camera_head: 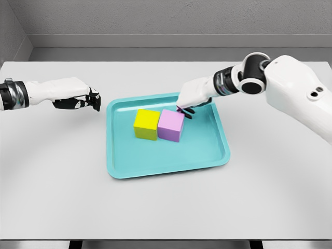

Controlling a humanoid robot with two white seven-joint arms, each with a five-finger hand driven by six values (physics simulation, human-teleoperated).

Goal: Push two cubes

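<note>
A: Where do the cubes sit?

B: Both are in the teal tray (207, 158) on the desk (62, 181). The yellow cube (146, 124) and the pink cube (171, 125) stand side by side, faces touching, in the tray's upper half.

A: And the hands?

B: The right hand (189, 104) reaches in over the tray's far rim, fingers bent downward, tips at the pink cube's upper right corner. It grips nothing. Whether it truly touches, I cannot tell. The left hand (78, 98) hovers left of the tray, well clear, fingers loosely curled and empty.

A: How should the cubes handle?

B: They look rigid and probably light, with smooth faces, so likely to slide easily on the tray. No grasp is needed; press low on the pink cube's right face, centred, or it may twist.

A: Any long axis?

B: None, being cubes. As a pair, the row runs left to right, slightly skewed to the tray's edges.
</note>
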